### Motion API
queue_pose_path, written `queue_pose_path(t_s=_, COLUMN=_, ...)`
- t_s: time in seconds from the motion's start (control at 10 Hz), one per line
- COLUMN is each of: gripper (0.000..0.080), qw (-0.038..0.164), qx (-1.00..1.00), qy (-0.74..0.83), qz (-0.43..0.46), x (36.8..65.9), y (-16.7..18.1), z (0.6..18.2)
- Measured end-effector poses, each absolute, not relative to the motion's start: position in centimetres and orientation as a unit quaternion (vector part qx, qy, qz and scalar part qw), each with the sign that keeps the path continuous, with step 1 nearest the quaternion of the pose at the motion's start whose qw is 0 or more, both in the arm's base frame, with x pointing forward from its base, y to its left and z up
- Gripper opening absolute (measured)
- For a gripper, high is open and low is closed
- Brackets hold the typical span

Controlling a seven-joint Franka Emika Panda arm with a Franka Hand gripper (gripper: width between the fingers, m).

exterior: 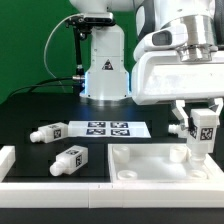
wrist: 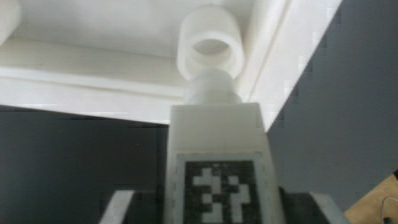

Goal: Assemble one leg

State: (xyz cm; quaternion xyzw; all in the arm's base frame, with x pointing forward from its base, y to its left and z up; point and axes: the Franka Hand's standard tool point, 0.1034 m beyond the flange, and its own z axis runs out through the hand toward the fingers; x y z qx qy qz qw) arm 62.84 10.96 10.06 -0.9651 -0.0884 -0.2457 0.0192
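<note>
While the gripper (exterior: pixel 202 122) at the exterior view's right clasps the leg (exterior: pixel 203 141) upright, it should centre the tip over the panel's (exterior: pixel 150 168) hole (wrist: pixel 214 43) and lower straight.

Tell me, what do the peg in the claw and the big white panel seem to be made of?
Leg: probably hard white plastic, matte; even colour, crisp moulded edges. Its tag looks printed, maybe a sticker. Panel: seemingly the same plastic, smooth with a faint sheen and rounded rims; painted wood can't be ruled out.
</note>
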Motion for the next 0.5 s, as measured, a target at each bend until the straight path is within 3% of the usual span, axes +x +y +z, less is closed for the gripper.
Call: queue_pose_path(t_s=0.5, gripper=0.0284, qw=0.017, qx=-0.964, qy=-0.097, qz=-0.246, x=62.6, y=11.2, z=8.4)
